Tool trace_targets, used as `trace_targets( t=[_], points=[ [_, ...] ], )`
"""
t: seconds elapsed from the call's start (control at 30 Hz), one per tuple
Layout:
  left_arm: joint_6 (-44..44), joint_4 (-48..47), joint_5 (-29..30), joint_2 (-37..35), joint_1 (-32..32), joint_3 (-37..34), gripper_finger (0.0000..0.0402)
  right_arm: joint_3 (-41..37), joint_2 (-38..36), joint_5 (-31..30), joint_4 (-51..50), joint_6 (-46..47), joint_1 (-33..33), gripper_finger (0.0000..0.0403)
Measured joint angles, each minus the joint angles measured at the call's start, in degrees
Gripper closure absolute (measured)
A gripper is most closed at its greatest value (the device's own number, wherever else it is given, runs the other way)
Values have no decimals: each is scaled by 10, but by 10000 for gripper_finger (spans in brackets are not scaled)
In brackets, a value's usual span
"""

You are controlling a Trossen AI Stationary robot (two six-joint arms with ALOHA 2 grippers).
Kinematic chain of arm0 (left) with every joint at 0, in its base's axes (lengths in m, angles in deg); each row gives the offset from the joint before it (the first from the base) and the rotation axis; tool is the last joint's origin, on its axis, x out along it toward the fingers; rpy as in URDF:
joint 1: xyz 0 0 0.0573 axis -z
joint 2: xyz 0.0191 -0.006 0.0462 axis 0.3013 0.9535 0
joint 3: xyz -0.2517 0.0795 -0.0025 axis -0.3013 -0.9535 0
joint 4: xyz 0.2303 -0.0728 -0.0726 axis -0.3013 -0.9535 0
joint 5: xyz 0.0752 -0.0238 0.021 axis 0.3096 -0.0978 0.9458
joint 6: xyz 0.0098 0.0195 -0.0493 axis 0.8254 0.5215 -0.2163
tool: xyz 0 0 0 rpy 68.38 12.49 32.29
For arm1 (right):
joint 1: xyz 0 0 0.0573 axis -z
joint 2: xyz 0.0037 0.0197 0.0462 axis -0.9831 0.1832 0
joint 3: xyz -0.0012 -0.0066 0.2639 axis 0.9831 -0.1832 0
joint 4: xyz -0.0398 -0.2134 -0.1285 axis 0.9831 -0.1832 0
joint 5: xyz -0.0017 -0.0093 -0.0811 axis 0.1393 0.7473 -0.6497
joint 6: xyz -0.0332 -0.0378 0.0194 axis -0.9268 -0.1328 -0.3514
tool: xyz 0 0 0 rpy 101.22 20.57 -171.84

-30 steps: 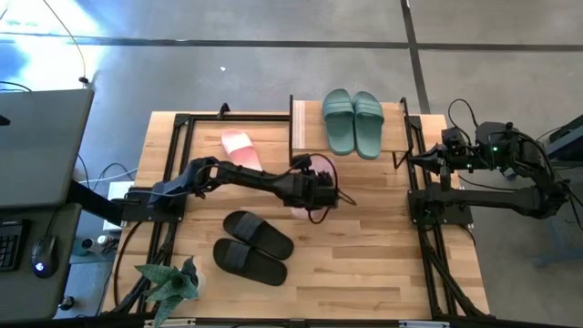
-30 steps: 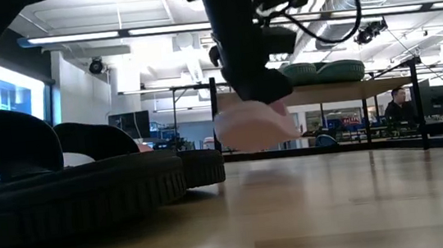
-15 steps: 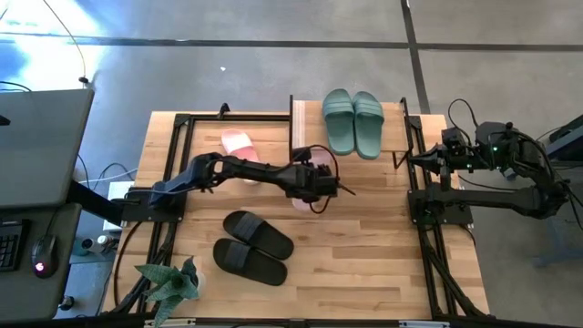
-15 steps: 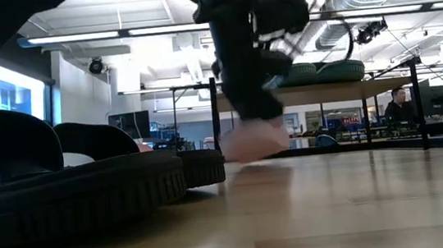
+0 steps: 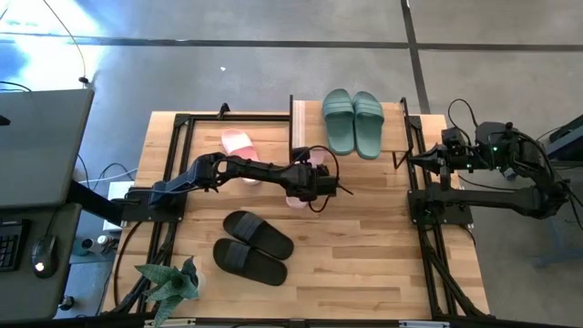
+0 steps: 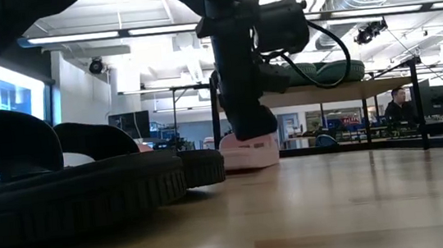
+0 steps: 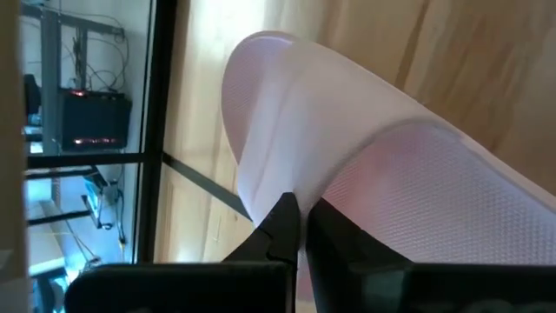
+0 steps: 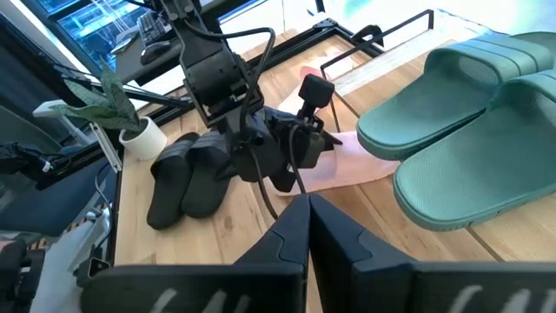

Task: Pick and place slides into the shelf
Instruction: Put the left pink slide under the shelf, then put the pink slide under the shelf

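The tabletop (image 5: 364,246) is pale butcher-block wood in narrow planks with a smooth, softly sheened finish, framed by thin black metal bars. The pink slide (image 7: 391,165) looks like soft matt foam, its footbed finely dimpled, while the green slides (image 8: 469,130) are smooth moulded rubber with ridged straps. The black slides (image 6: 64,198) show coarse ribbed soles.

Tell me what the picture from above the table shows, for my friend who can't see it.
The left gripper, shut on a pink slide, holds it at the shelf. Two green slides sit on top, two black slides lie on the table, and the right gripper waits aside.
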Motion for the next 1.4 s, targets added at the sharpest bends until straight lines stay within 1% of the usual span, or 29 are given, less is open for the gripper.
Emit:
trace_targets(
  t=[0.17, 0.33, 0.57, 0.8, 1.03, 1.2, 1.4],
  points=[
    [-11, 0, -1, 0, -9, 0, 399, 0, 0, 0, 0, 0, 0, 401],
    [-11, 0, -4, 0, -11, 0, 384, 0, 0, 0, 0, 0, 0, 401],
    [-11, 3, -6, 0, -11, 0, 349, 0, 0, 0, 0, 0, 0, 401],
    [-11, 4, -8, 0, -10, 0, 301, 0, 0, 0, 0, -2, 0, 401],
    [-12, -10, -47, 0, -3, 14, 262, 0, 0, 0, 0, -2, 0, 401],
    [-12, -22, -52, 0, 3, 40, 250, 0, 0, 0, 0, -2, 0, 401],
    [-24, -53, -60, 0, 2, 72, 251, 0, 0, 0, 0, 0, 0, 401]
  ],
)
